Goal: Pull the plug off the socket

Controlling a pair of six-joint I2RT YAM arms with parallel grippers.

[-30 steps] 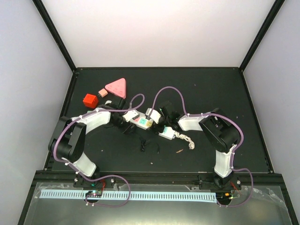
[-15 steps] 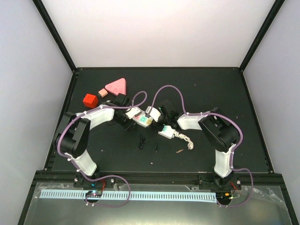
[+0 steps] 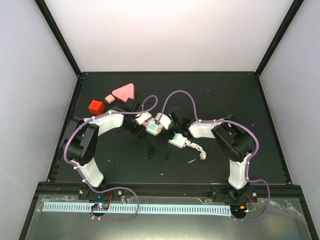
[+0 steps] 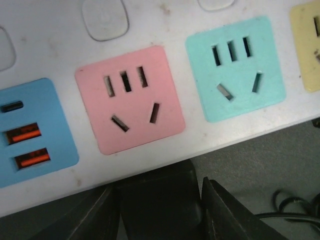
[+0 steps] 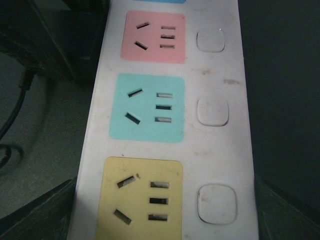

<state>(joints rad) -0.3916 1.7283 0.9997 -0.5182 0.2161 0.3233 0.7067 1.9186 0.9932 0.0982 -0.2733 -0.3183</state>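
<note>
Mostly the socket [image 3: 154, 129] is smooth white plastic, a long flat bar with rounded edges and some small dirty marks. It lies slanted in the middle of the matte black table [image 3: 225, 95], between the two arms. At its right end there is a short white cord [image 3: 198, 149], twisted into a knot.

The left wrist view shows four flat coloured faces: blue [image 4: 30, 130], pink [image 4: 129, 99], green-blue [image 4: 235, 67] and a strip of yellow [image 4: 306, 45]. The blue face has two orange slots and one dark slot, which the right wrist view does not show. The right wrist view gives three full faces and three soft, rounded square buttons [image 5: 212, 111] beside them.

The right gripper [image 5: 165, 200] stands wide. Its dark fingers [image 5: 47, 212] press on both long sides of the socket, so it is clamped across the width.

The fingers [image 4: 102, 215] of the left gripper [image 4: 160, 200] are apart at the socket's long edge. A dark block [image 4: 160, 195] sits between them. I cannot tell what it is, or whether the gripper holds it.

The top view shows the rest: one thin black cable [image 3: 157, 154] curled on the table just in front of the socket, and far to the left one red cube [image 3: 96, 107], one small pale block [image 3: 109, 99] and one pink triangle [image 3: 124, 92].
</note>
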